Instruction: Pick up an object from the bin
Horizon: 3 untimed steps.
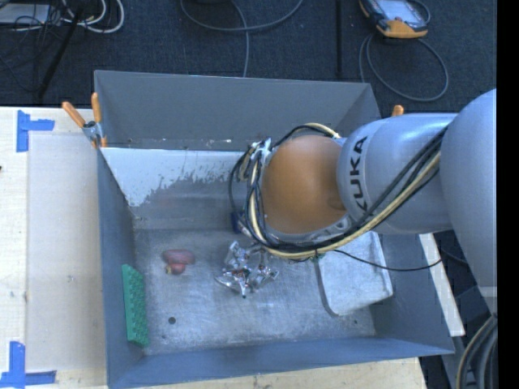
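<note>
Pink lump sits near the pincer, to its left in the bin; can't tell if the pincer's wide or narrow.

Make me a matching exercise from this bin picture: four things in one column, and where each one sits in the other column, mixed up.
Things:
1. green studded plastic strip
2. small pinkish-red lump
3. pale grey flat sheet
4. end effector

Places:
A. middle of the grey metal bin
B. right side of the floor
C. against the left wall
D. on the floor, left of centre

Pairs: 1-C, 2-D, 3-B, 4-A
</note>
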Each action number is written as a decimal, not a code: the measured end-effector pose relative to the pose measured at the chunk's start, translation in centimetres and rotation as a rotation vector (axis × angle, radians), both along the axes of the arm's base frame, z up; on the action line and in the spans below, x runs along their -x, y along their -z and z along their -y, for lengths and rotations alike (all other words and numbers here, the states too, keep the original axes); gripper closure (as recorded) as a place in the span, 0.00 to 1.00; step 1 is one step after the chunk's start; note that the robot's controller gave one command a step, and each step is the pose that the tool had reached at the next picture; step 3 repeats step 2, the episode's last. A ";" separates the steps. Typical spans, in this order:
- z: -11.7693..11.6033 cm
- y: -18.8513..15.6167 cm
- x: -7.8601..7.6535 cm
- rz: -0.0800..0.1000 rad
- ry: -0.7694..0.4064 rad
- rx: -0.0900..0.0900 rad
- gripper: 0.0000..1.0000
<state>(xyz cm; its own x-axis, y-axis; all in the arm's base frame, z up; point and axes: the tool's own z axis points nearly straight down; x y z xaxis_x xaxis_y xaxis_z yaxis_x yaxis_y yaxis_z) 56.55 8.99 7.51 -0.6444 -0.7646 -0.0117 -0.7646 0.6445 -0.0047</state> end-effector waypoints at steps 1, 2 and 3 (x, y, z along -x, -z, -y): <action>0.1 -0.1 0.5 -0.010 -0.223 0.005 1.00; -0.7 -13.9 0.5 -0.002 -0.210 0.005 1.00; -0.7 -13.9 0.5 -0.002 -0.210 0.005 1.00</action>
